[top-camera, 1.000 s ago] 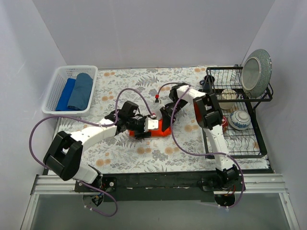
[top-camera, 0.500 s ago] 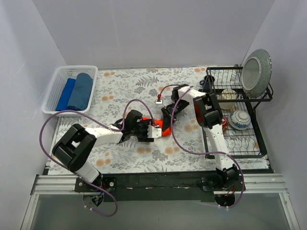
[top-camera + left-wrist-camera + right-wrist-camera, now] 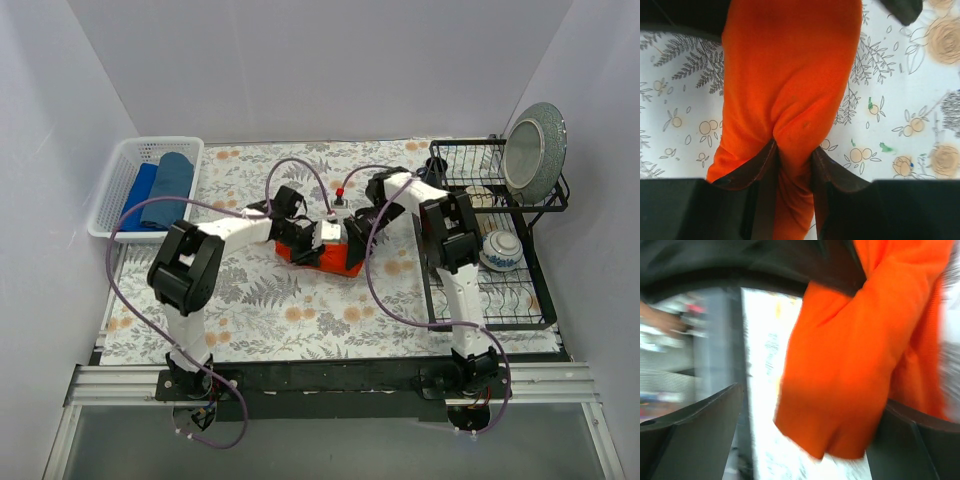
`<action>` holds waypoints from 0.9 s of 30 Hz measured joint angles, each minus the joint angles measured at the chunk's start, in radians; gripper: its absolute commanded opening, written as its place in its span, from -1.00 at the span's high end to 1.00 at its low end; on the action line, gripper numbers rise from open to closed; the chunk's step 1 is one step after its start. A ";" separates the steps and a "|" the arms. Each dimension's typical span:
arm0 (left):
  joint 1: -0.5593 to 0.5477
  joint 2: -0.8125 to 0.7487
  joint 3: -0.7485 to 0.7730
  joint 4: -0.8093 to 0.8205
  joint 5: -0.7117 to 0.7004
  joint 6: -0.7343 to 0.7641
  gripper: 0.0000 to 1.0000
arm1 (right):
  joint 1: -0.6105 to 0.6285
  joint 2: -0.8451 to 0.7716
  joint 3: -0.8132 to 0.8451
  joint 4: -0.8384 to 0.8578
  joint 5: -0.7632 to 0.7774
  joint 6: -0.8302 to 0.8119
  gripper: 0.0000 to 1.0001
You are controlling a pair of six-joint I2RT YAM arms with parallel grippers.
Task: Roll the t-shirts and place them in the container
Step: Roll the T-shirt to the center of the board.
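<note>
Holding now: the left pincer (image 3: 794, 157) is pressed together on a fold of the orange-red t-shirt (image 3: 335, 264), and the cloth narrows to a waist where it is pinched
Right pincer: the right pincer (image 3: 810, 400) is spread wide with orange cloth hanging between its fingers; the view is blurred, so I cannot tell whether the cloth touches either one
Shirt's place: mid-counter (image 3: 300, 320), a lumpy bundle between the two arms and partly hidden by them
Other shirts: the blue t-shirts (image 3: 165, 190) lie in the white basket (image 3: 110, 190) at the far left, well apart
Step, as I judge: the orange roll looks made or nearly made, and is carried by one side only
Risk, unrolling: a single pinch at one spot could let the free end sag and the turns loosen, since soft fabric keeps no shape
Risk, snagging: the spread right fingers sit within the cloth, so pulling away could drag a layer out
Risk, slipping: a thin pinched fold may slide out if the bundle swings
Risk, cable: purple leads cross close above the shirt and might catch it
</note>
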State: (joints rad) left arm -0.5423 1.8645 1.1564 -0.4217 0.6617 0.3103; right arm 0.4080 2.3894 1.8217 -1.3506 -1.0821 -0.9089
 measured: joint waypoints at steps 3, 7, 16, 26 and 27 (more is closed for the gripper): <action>0.045 0.135 0.206 -0.247 0.121 -0.001 0.77 | -0.009 -0.138 -0.075 0.148 0.099 0.011 -0.97; 0.092 0.316 0.471 -0.544 0.252 -0.010 0.77 | -0.023 -0.327 -0.178 0.294 0.186 0.055 -0.97; 0.121 0.509 0.763 -0.846 0.371 -0.119 0.73 | 0.133 -0.755 -0.599 0.668 0.427 0.061 -0.97; 0.090 0.512 0.728 -0.911 0.397 -0.181 0.73 | 0.300 -0.802 -0.713 0.981 0.635 0.027 -0.97; 0.081 0.512 0.724 -0.914 0.401 -0.185 0.73 | 0.304 -0.791 -0.713 0.996 0.644 0.021 -0.97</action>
State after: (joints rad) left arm -0.4614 2.3768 1.8801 -1.3357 1.0622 0.1257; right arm 0.7120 1.5982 1.1091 -0.3550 -0.4377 -0.8875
